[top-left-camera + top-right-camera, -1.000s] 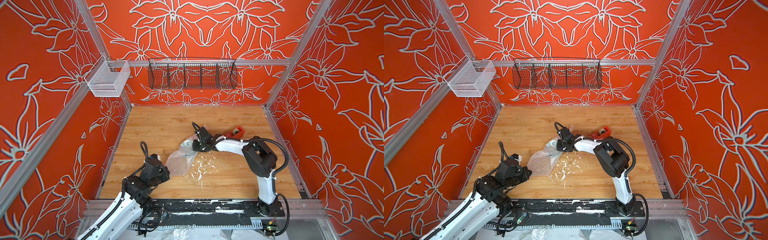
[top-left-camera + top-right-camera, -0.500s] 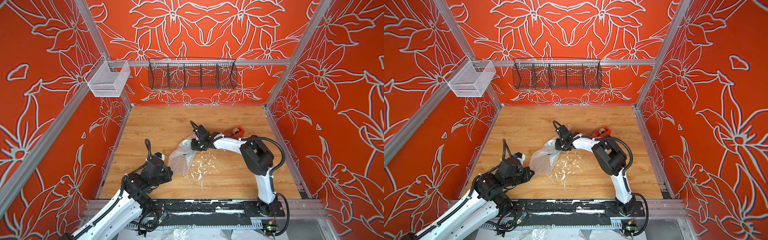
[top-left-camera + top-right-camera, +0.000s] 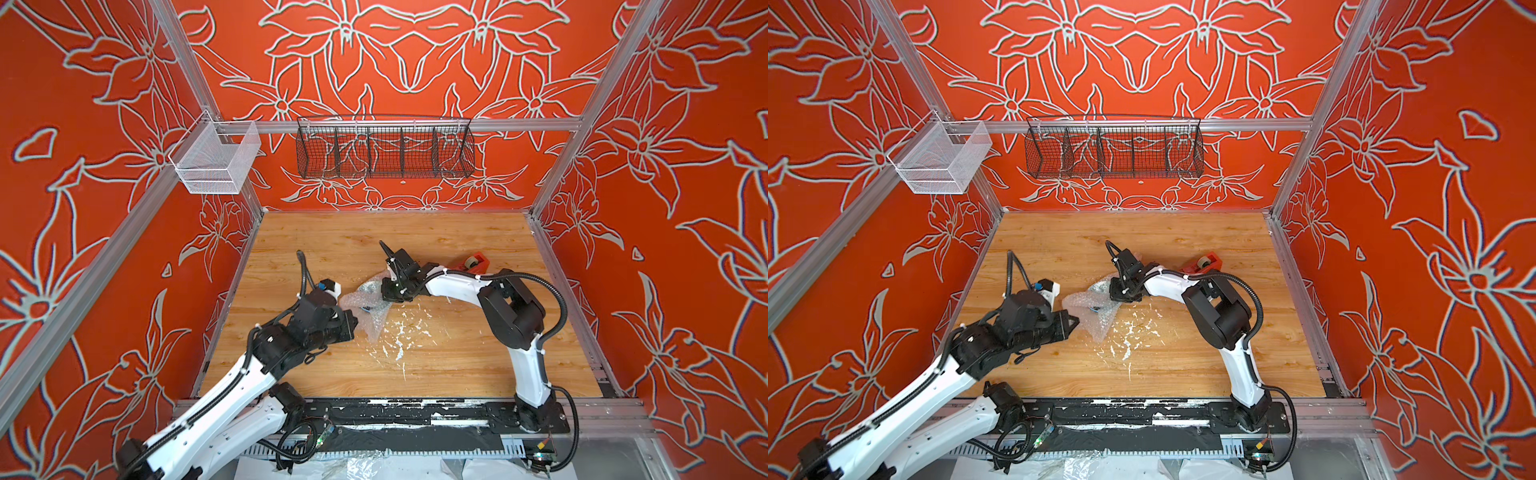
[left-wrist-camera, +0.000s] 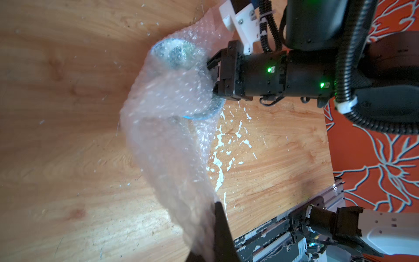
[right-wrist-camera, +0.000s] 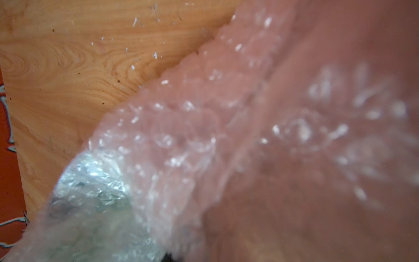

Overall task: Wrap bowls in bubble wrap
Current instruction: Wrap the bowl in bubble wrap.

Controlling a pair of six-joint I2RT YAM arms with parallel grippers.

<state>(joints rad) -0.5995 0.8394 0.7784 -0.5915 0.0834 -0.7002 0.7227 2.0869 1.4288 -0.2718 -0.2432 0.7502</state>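
We log left claw [image 3: 352, 323] clamped tight on bubble wrap [image 3: 372, 322]; right claw [image 4: 212, 78], at its 2 o'clock, nips wrapped bowl [image 4: 179, 55] rim.

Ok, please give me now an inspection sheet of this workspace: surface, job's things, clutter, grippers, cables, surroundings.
Surface: light wooden tabletop, white flecks near its middle.
Job's things: small blue-rimmed bowl with blue-green pattern, mostly covered by the clear crinkled bubble wrap sheet.
Clutter: red tape dispenser at the table's far right.
Grippers: left gripper shut on the wrap's edge; right gripper pressed into the wrapped bowl, grip unclear.
Cables: black corrugated hoses loop above both arms.
Surroundings: black wire basket and white mesh basket on orange floral walls; nothing seen inside them.
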